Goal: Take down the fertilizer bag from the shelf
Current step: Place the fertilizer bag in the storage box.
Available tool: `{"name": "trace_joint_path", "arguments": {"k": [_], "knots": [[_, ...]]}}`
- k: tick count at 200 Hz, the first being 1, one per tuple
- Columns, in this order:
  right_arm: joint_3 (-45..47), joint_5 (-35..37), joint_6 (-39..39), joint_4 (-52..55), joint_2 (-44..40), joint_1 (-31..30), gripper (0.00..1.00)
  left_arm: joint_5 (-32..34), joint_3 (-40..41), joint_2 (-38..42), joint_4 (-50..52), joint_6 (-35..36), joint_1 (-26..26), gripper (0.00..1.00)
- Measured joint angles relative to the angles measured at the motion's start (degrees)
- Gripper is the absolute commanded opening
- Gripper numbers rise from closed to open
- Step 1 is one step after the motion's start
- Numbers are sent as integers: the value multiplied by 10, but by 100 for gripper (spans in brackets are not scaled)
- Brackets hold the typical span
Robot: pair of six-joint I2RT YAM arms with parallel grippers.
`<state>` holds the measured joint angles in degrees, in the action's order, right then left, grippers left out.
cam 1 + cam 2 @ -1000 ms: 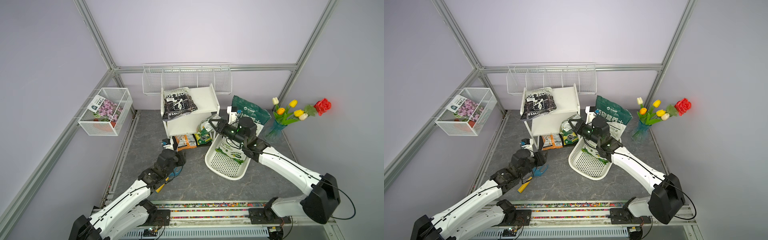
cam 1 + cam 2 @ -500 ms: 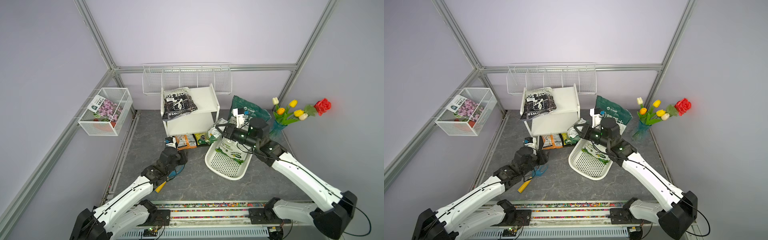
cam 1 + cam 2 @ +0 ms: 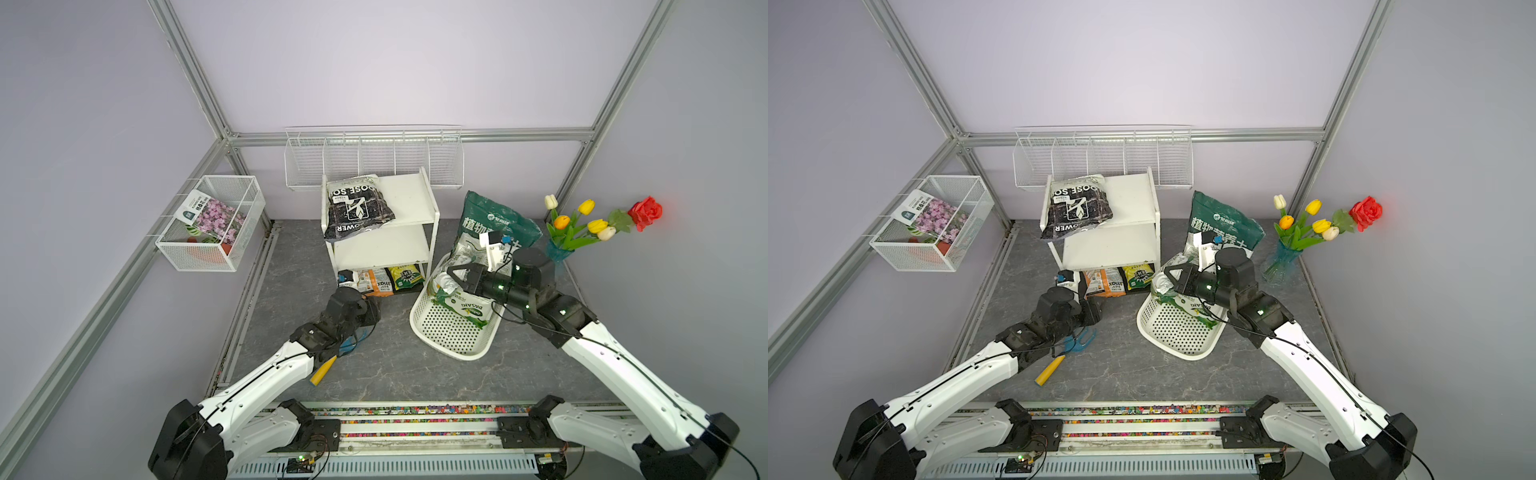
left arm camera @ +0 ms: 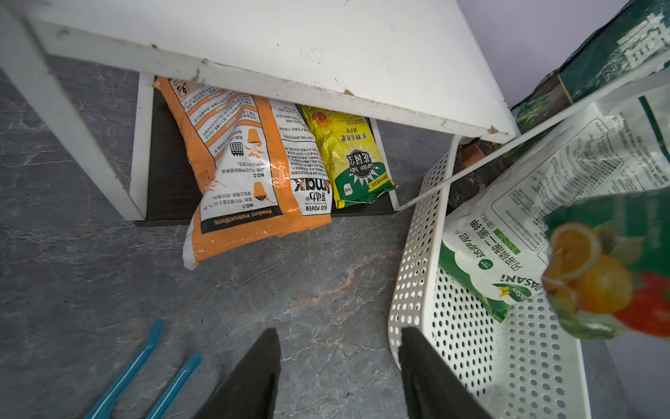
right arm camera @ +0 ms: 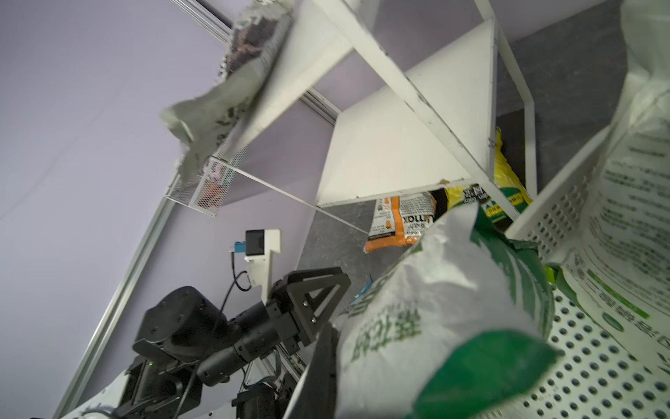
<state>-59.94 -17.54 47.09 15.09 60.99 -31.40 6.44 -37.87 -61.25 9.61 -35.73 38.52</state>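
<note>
Beside the white three-tier shelf (image 3: 409,199), the right gripper (image 3: 451,279) is clamped on the crumpled end of a small green-and-white fertilizer bag (image 5: 435,315), held just above a perforated white plastic basket (image 3: 451,353). The bag's glossy film looks soft, slack and probably slippery, and light enough for one pinch. The gathered end seems the surest hold. The left gripper (image 4: 337,362) hovers half open and empty over the grey stone-patterned floor (image 4: 108,254).

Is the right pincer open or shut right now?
Shut. The right pincer is clamped on a green-and-white bag filling its wrist view.
</note>
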Motion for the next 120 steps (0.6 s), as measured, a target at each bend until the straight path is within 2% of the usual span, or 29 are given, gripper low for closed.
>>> {"name": "trace_joint_path", "arguments": {"k": [53,120], "knots": [[52,1,0,16,17,3,0,-10,-2,-21,0,0,0,57],[71,-3,20,-9,121,3,0,-23,-2,-24,0,-2,0,57]]}}
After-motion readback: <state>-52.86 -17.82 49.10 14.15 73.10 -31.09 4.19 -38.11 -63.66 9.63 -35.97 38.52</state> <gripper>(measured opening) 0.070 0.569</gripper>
